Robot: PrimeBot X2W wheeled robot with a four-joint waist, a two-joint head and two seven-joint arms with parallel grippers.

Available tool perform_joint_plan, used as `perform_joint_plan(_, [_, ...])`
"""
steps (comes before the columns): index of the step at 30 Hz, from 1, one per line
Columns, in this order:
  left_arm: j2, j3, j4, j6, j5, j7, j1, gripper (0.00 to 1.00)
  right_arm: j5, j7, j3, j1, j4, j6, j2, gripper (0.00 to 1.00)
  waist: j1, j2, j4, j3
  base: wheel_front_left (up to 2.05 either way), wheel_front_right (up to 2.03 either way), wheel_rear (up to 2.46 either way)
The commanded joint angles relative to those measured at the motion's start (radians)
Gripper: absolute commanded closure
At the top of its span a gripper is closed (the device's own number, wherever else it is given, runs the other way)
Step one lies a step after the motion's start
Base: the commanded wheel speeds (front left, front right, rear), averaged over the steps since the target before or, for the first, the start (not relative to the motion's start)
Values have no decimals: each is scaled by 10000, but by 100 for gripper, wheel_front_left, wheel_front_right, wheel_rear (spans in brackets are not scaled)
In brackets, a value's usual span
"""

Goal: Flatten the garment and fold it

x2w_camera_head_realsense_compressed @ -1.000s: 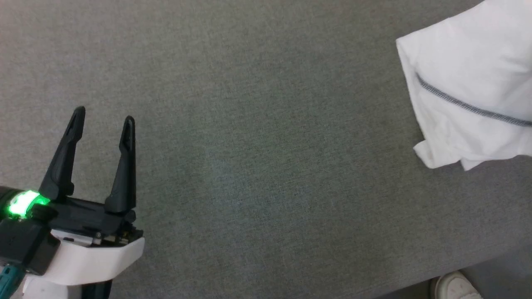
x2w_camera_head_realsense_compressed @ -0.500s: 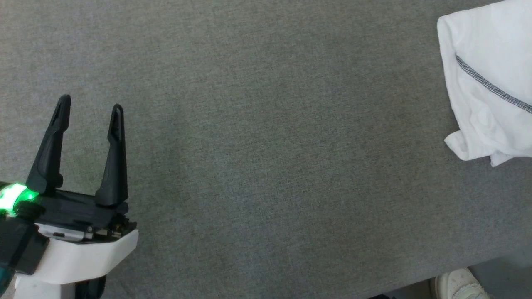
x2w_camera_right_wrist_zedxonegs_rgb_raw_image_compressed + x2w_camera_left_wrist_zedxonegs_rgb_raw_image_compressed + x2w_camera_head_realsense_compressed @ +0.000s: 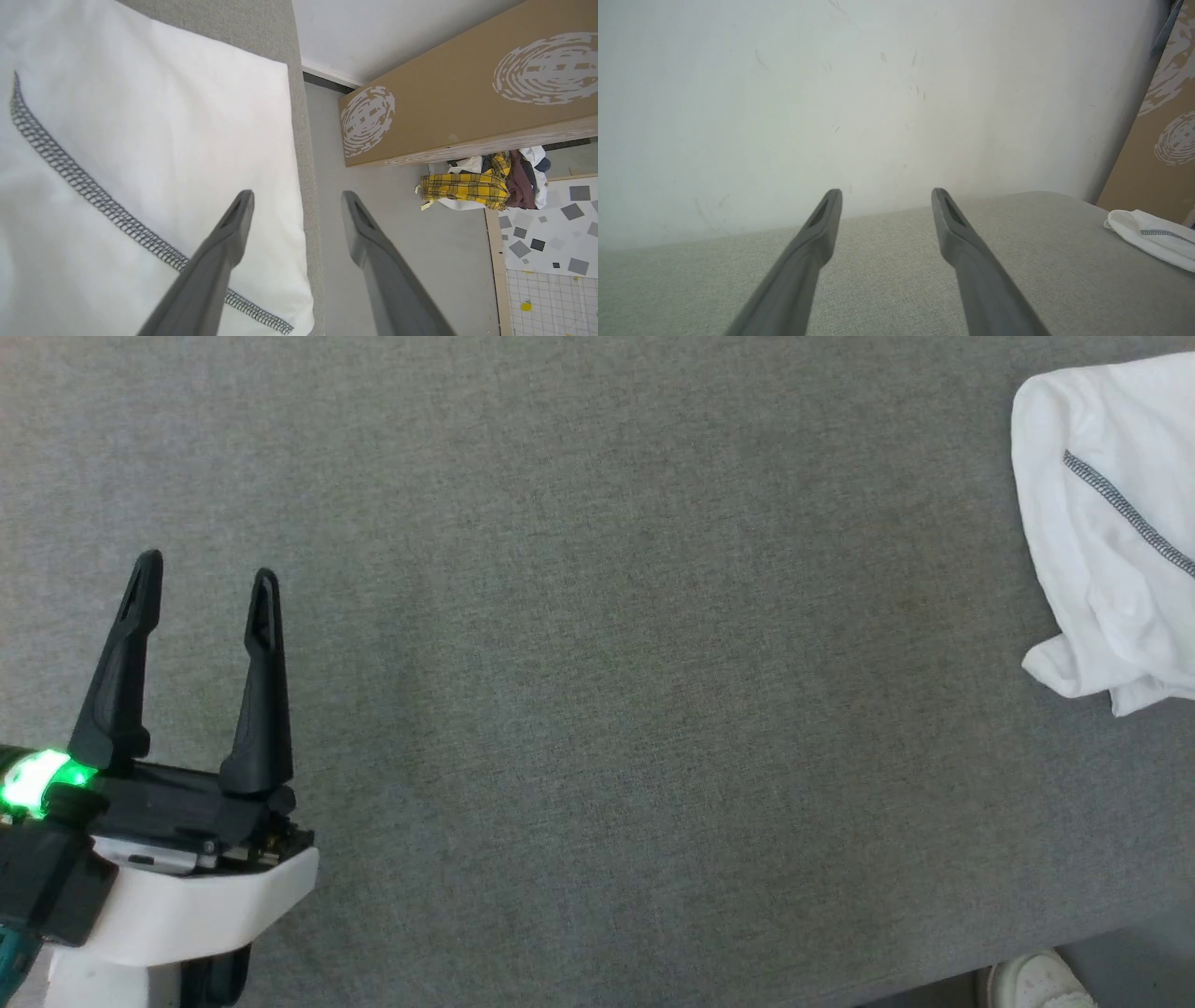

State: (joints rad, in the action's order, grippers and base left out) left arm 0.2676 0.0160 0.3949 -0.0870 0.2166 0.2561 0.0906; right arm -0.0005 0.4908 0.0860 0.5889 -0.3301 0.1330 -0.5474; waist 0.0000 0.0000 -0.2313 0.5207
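Garment [image 3: 1111, 523]: we see one white thin-fabric T-shirt with dark grey zigzag stitching. It lies at the right end of the grey woven-cloth work surface [image 3: 597, 663], close to its edge.
Done so far: we judge the garment already folded. In the right wrist view it shows as a compact, mostly smooth block with straight edges.
Left to do: little, we think. The lower corner in the head view looks loose and bunched, so a tidy-up may remain. We cannot find the collar or label.
Left gripper [image 3: 205, 577]: its two dark fingers are spread apart and hold nothing. It sits over bare surface, well apart from the garment.
Right gripper [image 3: 297, 200]: its fingers are likewise spread and empty, above the garment's edge. One finger is over white cloth, the other over the grey floor [image 3: 397, 256]. We cannot tell whether it touches the cloth.
Count: one garment, two grippers, one brown cardboard box with pale swirl prints [image 3: 467, 93], one heap of mixed clothes topped with yellow plaid [image 3: 486, 189], and one white shoe [image 3: 1036, 983].
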Motion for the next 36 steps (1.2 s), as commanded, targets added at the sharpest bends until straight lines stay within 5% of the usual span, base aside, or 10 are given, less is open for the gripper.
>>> perform_joint_plan(1, [-91,59,-44,-18,-37,54,163,0,-19,-90,3,6,13,-23,1,0,0,0,63,-264,0,0,0])
perform_joint_plan(13, [-854,193,-496,-106,-35,56,-443,0,540,-991,713,-674,575,-23,932,0,0,0,445,-1982,0,0,0])
perform_joint_plan(23, [-1438,474,-720,-150,-104,56,-1207,0,982,-2035,971,-1983,2246,-23,1954,0,0,0,1006,-3136,0,0,0])
perform_joint_plan(36, [-1835,409,-1488,-81,-456,56,-1829,0,-63,-4087,736,-4300,4608,-23,3780,0,0,0,1726,-3925,0,0,0])
